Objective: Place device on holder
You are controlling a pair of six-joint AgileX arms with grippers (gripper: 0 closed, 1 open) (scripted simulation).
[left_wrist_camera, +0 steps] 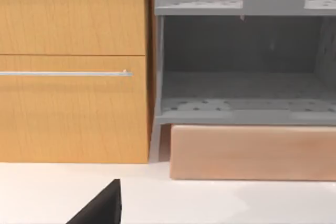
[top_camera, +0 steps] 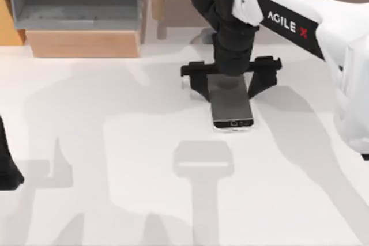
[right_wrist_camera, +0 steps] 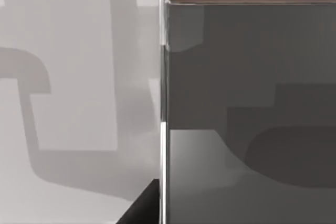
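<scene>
The right gripper (top_camera: 230, 76) is closed on the sides of the device (top_camera: 232, 108), which is lying flat on the desk (top_camera: 115, 159). The device is being held; placing remains.

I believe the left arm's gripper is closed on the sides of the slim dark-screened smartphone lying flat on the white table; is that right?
Not quite: it is the right gripper, not the left, that is closed on the sides of the slim dark-screened smartphone lying flat on the white table, as the top view shows. The left arm sits parked at the table's left edge.

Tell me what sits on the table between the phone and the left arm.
Nothing: in the top view the white table between the phone and the parked left arm at the left edge carries just shadows.
</scene>
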